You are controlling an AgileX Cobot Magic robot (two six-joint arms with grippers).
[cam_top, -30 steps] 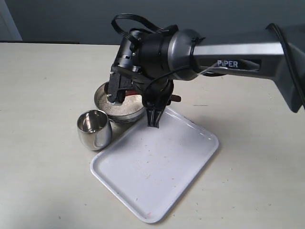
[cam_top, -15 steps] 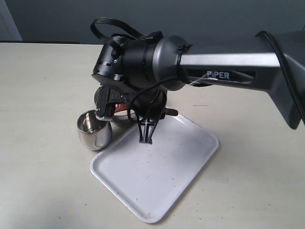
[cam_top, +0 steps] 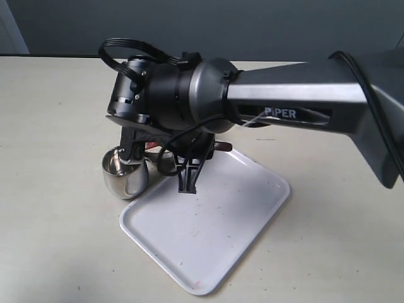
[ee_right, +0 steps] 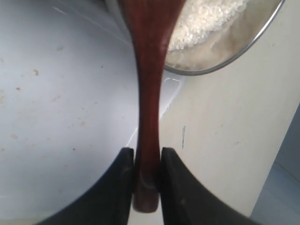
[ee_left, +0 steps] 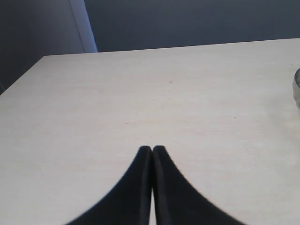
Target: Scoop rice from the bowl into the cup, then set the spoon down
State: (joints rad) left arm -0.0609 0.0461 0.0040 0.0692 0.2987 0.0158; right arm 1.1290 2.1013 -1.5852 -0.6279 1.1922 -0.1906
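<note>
Spoon [ee_right: 149, 108] sitting clamped in right jaws, gripped near handle's end; spoon head running out of view. Right arm [cam_top: 297, 101] reaching across from right, wrist hanging low over cup [cam_top: 124, 175], right jaws pointing down at edge of white tray [cam_top: 208, 240]. Rice [ee_right: 201, 23] lying in bowl [ee_right: 243, 44]. Cup standing upright on worktop [cam_top: 50, 126], just beside tray. Left jaws pressing together, gripping nothing, hovering over worktop.

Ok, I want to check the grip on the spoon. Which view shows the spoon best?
The right wrist view: the spoon shows its handle close up, clamped in the right gripper. The exterior view shows only small reddish bits of it behind the arm. The left wrist view shows none of it.
</note>
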